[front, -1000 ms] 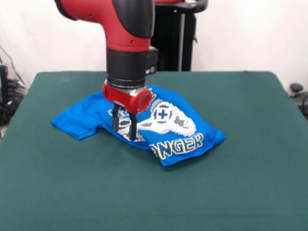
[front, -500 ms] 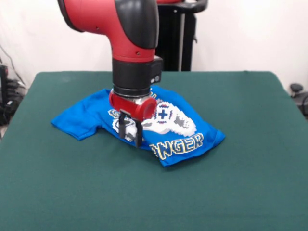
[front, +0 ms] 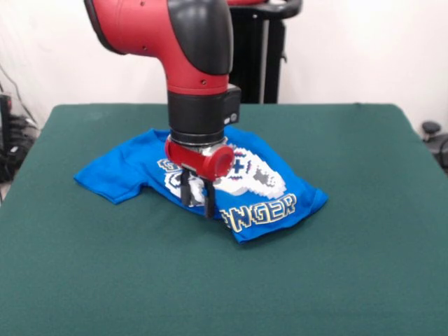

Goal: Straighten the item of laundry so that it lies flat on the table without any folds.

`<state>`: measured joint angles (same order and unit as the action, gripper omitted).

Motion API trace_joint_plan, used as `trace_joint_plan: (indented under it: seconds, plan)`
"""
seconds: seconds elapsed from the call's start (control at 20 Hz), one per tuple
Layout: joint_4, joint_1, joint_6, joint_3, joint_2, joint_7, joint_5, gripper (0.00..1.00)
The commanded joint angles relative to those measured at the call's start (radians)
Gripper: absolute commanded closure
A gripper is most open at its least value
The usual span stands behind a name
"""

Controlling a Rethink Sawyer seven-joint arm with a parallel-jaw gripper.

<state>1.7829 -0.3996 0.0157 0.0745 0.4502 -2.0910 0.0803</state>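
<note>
The arm (front: 189, 63) comes down from above over the shirt (front: 203, 183), which lies on the table (front: 224, 280) a little toward the pedestal side of the middle and left of centre in the front view. The gripper (front: 198, 201) sits at the shirt's near edge, just left of the yellow-white lettering (front: 260, 210). Its two dark fingers (front: 209, 203) stand fully open with a clear gap between them, and the tips reach down to the cloth at the edge of the white controller print (front: 241, 175). A bit of pale fabric shows between the fingers, and they are not pinched on the shirt.

The shirt is not flat. Its sleeve (front: 105, 178) spreads out to the left of the gripper, the body runs to the right of it, and the lettering is cut off at a fold, with only its last letters showing. The right end of the shirt comes to a rounded corner well apart from the gripper.
</note>
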Motion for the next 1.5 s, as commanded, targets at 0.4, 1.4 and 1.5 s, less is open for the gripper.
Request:
trace_joint_plan:
  seconds: [0.4, 1.4, 1.5]
  plan:
    - [0.066, -0.01, 0.027, 0.14, 0.03, -0.177, 0.043, 0.0]
    - [0.051, 0.006, -0.002, 0.157, 0.003, -0.193, 0.055, 0.0]
    - [0.05, 0.006, -0.005, 0.154, 0.001, -0.191, 0.053, 0.0]
